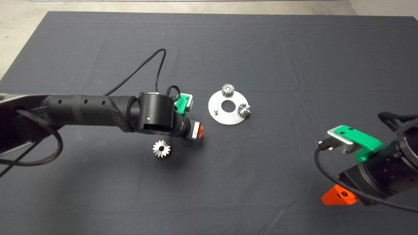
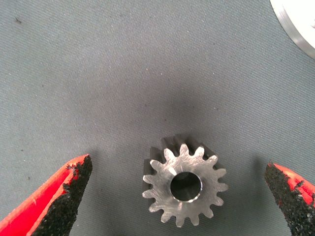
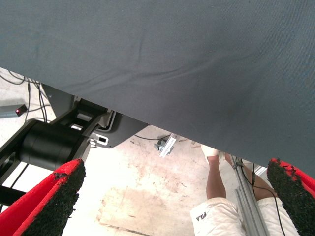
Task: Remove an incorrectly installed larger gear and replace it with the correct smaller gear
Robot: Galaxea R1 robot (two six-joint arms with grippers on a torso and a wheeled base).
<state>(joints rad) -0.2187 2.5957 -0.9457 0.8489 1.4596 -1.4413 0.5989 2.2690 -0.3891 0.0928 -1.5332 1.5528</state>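
Left pincer (image 2: 179, 196) spread wide, poised above smaller gear (image 2: 184, 185) lying flat on dark mat (image 1: 228, 179), gear centred between red fingers (image 2: 59, 196), untouched. Right pincer (image 3: 172, 196) parked, spread.

A dark grey mat (image 1: 98, 39) fills almost the whole head view, creased with shallow folds across its upper half. Along the top edge and in the upper left corner a strip of pale, stained concrete floor (image 1: 19, 23) shows. In the right wrist view, the lower half shows the same pale floor, scuffed, with loose cables at the left edge, a metal bracket, an aluminium frame rail and a person's leg (image 3: 216, 177) at lower right.
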